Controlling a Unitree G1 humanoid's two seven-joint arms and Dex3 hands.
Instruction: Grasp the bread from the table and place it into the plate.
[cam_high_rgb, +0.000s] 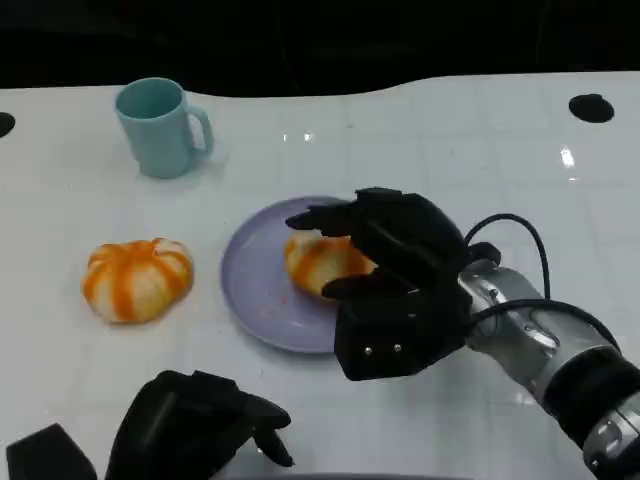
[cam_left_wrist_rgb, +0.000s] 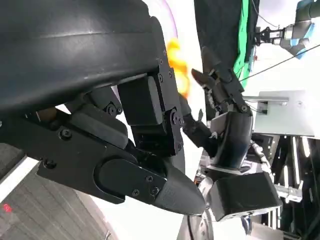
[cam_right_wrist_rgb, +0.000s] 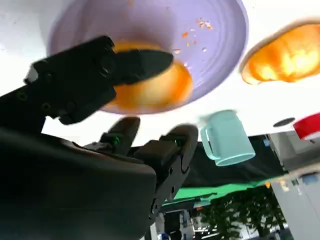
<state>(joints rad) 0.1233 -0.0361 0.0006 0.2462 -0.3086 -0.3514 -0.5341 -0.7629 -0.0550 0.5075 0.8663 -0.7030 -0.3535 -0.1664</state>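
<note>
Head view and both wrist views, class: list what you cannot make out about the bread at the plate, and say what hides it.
- Head view: the right hand covers much of the bread on the purple plate; whether the fingers grip it or have let go cannot be told.
- Right wrist view: a finger crosses the bread, hiding any contact.
- Left wrist view: the left hand blocks part of the bread.

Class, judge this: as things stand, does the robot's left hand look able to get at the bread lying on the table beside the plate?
Probably yes. The left hand hovers at the table's near edge, holding nothing, and the bread on the table lies just beyond it with bare table between. The right hand is busy over the plate, off to the side.
</note>
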